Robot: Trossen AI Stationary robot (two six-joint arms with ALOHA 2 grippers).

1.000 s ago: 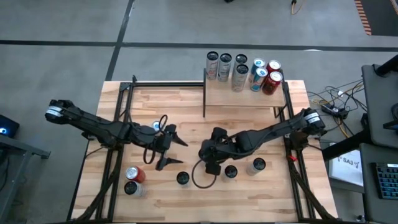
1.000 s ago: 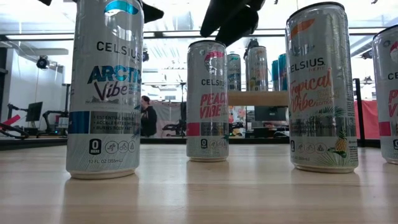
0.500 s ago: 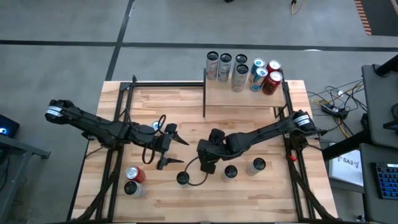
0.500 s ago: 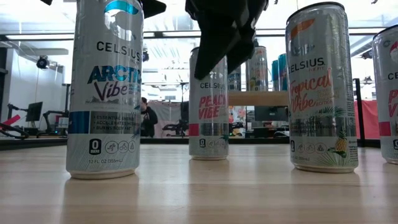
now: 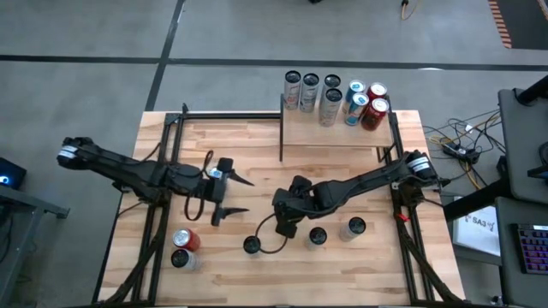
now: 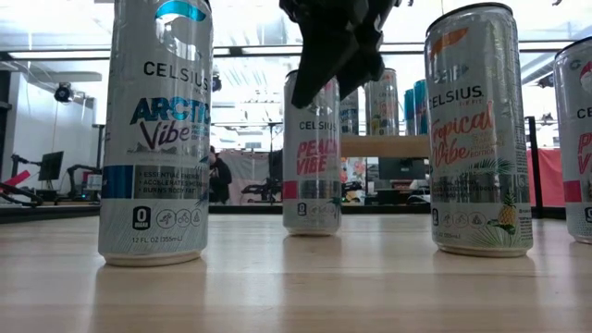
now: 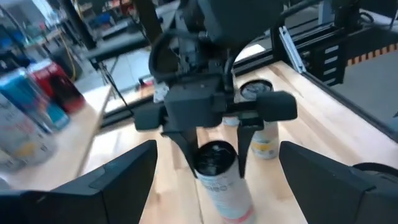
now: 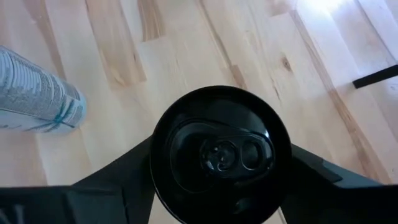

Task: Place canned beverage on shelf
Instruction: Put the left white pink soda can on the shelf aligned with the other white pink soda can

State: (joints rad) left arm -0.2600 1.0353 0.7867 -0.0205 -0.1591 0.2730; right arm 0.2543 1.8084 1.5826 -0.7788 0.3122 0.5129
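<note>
Right pincer (image 7: 217, 146) straddles the Peach Vibe can (image 6: 312, 153) at the table's 6 o'clock — fingers closing, grip unconfirmed; left pincer (image 5: 229, 197) waits open.

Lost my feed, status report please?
Right gripper down around Peach Vibe can, fingers straddling its top. Left gripper open, waiting left of centre. Shelf holds eight cans, front bare.

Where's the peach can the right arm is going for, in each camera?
Low view: the peach can stands at centre, second can from the left.
High view: mostly hidden beneath the right gripper, mid-table toward the near edge.
Left wrist view: low in the middle of the picture, under that gripper.
Right wrist view: its black top fills the middle.
Shared landmark: the right gripper directly over it.
</note>
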